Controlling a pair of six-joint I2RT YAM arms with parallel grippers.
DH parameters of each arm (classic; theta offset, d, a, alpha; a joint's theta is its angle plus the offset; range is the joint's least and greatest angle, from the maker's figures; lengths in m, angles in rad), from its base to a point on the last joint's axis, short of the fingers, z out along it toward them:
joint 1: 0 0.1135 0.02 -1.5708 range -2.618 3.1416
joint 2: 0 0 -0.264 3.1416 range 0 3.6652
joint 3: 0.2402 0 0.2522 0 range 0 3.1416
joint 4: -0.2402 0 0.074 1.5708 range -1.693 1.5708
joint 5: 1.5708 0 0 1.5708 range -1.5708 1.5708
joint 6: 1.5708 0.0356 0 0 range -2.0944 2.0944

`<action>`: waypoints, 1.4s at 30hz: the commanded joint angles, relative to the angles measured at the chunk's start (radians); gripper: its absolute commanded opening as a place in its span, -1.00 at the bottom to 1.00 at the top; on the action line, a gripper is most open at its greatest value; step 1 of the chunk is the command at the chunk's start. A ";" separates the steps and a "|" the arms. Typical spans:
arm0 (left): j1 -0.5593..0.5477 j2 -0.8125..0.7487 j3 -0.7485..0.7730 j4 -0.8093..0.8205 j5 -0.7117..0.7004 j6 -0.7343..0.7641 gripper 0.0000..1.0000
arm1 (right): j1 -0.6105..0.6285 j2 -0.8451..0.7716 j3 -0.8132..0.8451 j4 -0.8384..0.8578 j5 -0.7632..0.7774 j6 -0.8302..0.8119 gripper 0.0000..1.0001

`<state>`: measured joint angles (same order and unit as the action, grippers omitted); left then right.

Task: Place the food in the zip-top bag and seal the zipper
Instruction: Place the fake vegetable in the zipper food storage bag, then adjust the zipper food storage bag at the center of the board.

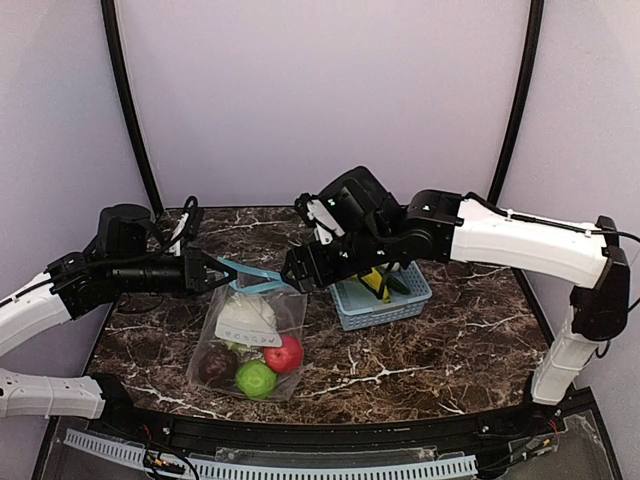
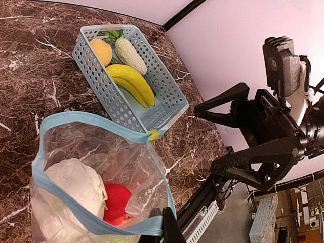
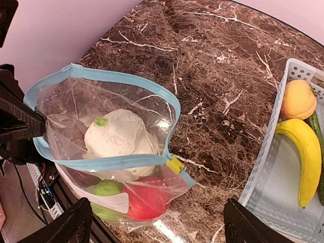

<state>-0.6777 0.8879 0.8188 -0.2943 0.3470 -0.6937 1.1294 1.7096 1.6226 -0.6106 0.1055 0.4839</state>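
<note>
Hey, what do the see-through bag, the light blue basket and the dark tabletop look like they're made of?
Clear zip-top bag with a teal strip: thin glossy plastic film; it crinkles and catches glare. Light blue lattice basket: rigid moulded plastic, fairly matte, evenly perforated. Dark brown veined tabletop: polished marble by its white veins and sheen, possibly printed laminate.

Soft, bright, even light falls from above, leaving only faint shadows. In the right wrist view the polished worktop (image 3: 212, 76) carries a white glint at 6 o'clock, and the zip-top bag (image 3: 66, 101) shows small highlights. The left wrist view's background at 4 o'clock is soft.
</note>
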 commanded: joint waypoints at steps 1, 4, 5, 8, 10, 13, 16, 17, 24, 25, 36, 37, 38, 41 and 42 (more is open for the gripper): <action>0.003 -0.007 0.016 0.001 0.020 0.015 -0.99 | -0.029 0.008 -0.002 -0.012 0.000 0.016 0.74; 0.003 -0.002 0.018 -0.003 0.035 0.026 -0.99 | -0.049 0.007 0.003 -0.011 -0.032 0.004 0.67; 0.003 -0.001 0.019 -0.005 0.037 0.027 -0.99 | -0.055 0.006 0.003 -0.011 -0.045 -0.005 0.63; 0.003 0.001 0.026 -0.008 0.043 0.035 -0.99 | -0.066 0.000 -0.015 0.014 -0.089 -0.037 0.52; 0.004 0.002 0.030 -0.009 0.050 0.041 -0.99 | -0.083 0.002 -0.030 0.030 -0.129 -0.039 0.44; 0.003 0.012 0.042 -0.013 0.065 0.052 -0.99 | -0.116 0.017 -0.034 0.046 -0.195 -0.037 0.35; 0.004 0.016 0.047 -0.015 0.078 0.060 -0.99 | -0.139 0.053 -0.009 0.049 -0.239 -0.050 0.34; 0.003 0.016 0.048 -0.015 0.080 0.065 -0.99 | -0.146 0.065 0.002 0.046 -0.253 -0.052 0.33; 0.004 0.040 0.068 -0.027 0.181 0.136 -0.99 | -0.170 0.140 0.070 0.025 -0.330 -0.063 0.31; 0.004 0.045 0.074 -0.033 0.199 0.155 -0.99 | -0.171 0.151 0.079 0.017 -0.340 -0.067 0.30; 0.003 0.115 0.159 -0.106 0.263 0.272 -0.99 | -0.174 0.230 0.089 -0.027 -0.386 -0.075 0.18; 0.003 0.117 0.162 -0.108 0.264 0.275 -0.99 | -0.175 0.233 0.086 -0.029 -0.389 -0.076 0.18; 0.003 0.122 0.165 -0.111 0.265 0.278 -0.99 | -0.175 0.234 0.083 -0.031 -0.393 -0.077 0.14; 0.003 0.130 0.167 -0.113 0.262 0.283 -0.99 | -0.176 0.225 0.068 -0.030 -0.410 -0.080 0.03; 0.003 0.131 0.166 -0.115 0.259 0.285 -0.99 | -0.175 0.220 0.062 -0.029 -0.417 -0.081 -0.06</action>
<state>-0.6769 1.0180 0.9524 -0.4000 0.5873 -0.4473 0.9592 1.9347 1.6958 -0.6380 -0.2749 0.4179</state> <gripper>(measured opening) 0.009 0.522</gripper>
